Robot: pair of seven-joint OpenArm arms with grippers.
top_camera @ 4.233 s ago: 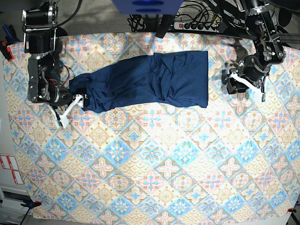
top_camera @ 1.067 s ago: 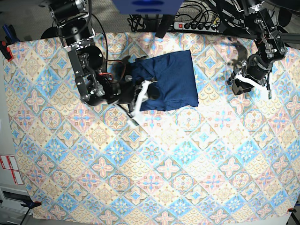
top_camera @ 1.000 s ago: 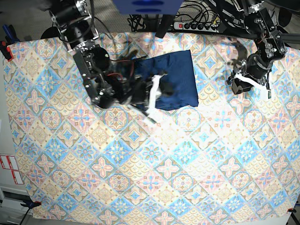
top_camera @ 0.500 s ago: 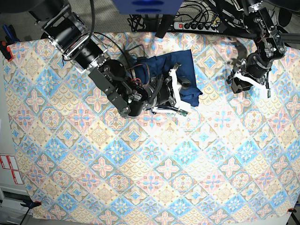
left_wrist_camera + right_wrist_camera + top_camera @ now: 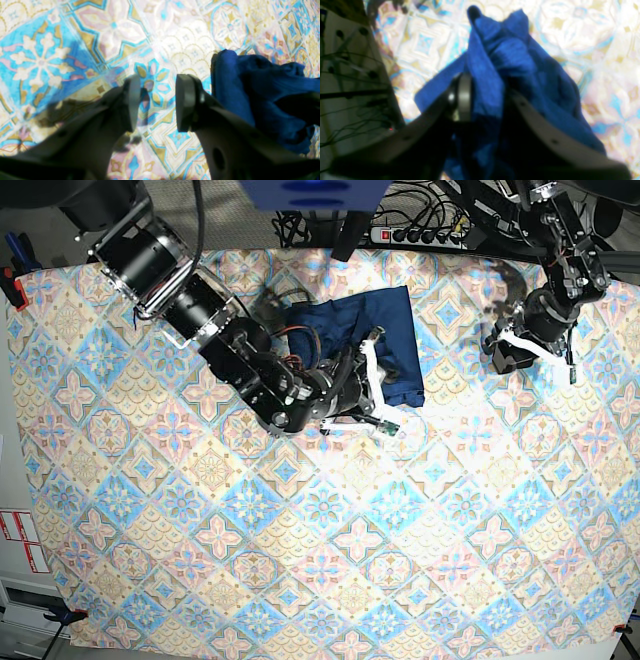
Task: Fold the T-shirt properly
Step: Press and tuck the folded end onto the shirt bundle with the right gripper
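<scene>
T-shirt (image 5: 510, 65) bunched between right hand (image 5: 486, 97) fingers

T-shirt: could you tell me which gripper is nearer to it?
Right. The right gripper is on the T-shirt, fabric between its jaws; the left gripper hangs off to its side, empty.

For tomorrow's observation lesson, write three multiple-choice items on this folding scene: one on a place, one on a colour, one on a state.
1. Where does the T-shirt lie on the tablecloth in the base view?
A. upper middle
B. lower left
C. lower right

2. The shirt's colour?
A. red
B. dark blue
C. white

3. What is between the left gripper jaws?
A. shirt fabric
B. a cable
C. nothing

Answers: 1 A, it sits near the top edge. 2 B, plain navy cloth. 3 C, the wrist view shows only tablecloth in the gap.
</scene>
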